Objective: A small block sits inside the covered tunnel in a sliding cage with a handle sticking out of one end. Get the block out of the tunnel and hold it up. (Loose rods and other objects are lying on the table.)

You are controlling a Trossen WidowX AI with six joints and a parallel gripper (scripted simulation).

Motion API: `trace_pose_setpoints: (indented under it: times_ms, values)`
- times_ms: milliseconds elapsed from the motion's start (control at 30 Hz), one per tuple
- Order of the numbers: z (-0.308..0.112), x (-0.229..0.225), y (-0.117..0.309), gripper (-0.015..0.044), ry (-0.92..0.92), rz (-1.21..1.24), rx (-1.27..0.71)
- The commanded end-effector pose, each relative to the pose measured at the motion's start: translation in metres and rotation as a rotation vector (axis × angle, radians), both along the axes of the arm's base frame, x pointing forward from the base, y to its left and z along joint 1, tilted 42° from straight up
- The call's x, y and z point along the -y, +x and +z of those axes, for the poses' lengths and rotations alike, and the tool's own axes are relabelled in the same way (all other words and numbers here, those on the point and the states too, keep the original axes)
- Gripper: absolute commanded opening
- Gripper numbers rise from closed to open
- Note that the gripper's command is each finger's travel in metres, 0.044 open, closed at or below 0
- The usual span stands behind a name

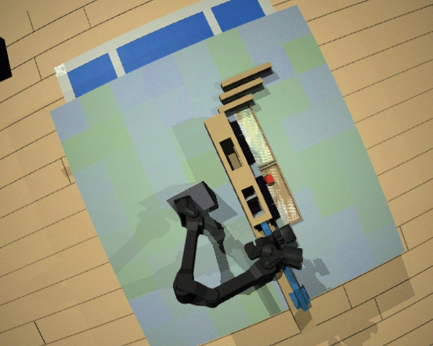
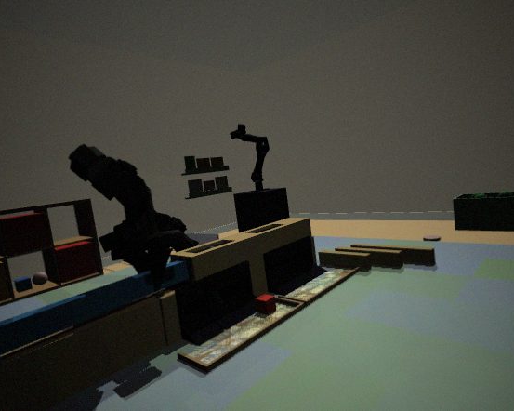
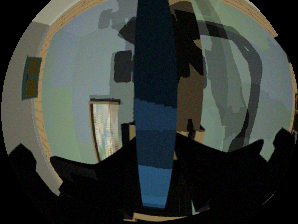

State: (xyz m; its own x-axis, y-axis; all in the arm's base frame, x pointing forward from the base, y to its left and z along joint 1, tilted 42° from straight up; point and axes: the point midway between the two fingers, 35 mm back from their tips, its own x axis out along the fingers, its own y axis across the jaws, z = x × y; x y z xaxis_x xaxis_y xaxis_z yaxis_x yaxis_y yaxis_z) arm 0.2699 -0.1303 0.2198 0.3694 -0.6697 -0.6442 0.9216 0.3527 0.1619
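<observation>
The tunnel [image 1: 242, 178] [image 2: 258, 274] is a long wooden box with two top openings and dark side openings. The blue handle [image 1: 291, 279] [image 2: 53, 311] [image 3: 155, 117] sticks far out of its near end, over a wooden rail [image 1: 286, 290] [image 2: 76, 349] [image 3: 190, 107]. My gripper [image 1: 271, 243] [image 2: 157, 276] [image 3: 157, 137] is shut on the blue handle just outside that end. A red block [image 1: 268, 178] [image 2: 265, 303] sits outside the tunnel, on a shiny framed panel [image 1: 290, 192] [image 2: 257, 336] beside it. A light wooden piece [image 1: 233, 160] shows in the far top opening. The cage inside is mostly hidden.
A second shiny framed panel [image 1: 262, 133] lies along the tunnel's far half. Three wooden rods, one of them the longest rod [image 1: 247, 74] [image 2: 420, 256], lie past the far end. My arm's grey base block [image 1: 199, 197] stands left of the tunnel in the top view.
</observation>
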Motion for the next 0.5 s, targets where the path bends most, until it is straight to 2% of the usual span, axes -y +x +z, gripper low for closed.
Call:
trace_pose_setpoints:
  times_ms: [0,467]
  values:
    - [0.000,0.000,0.000,0.0053,0.000,0.000,0.000]
    - [0.021,-0.023,-0.005,0.0420,-0.040,-0.055,0.033]
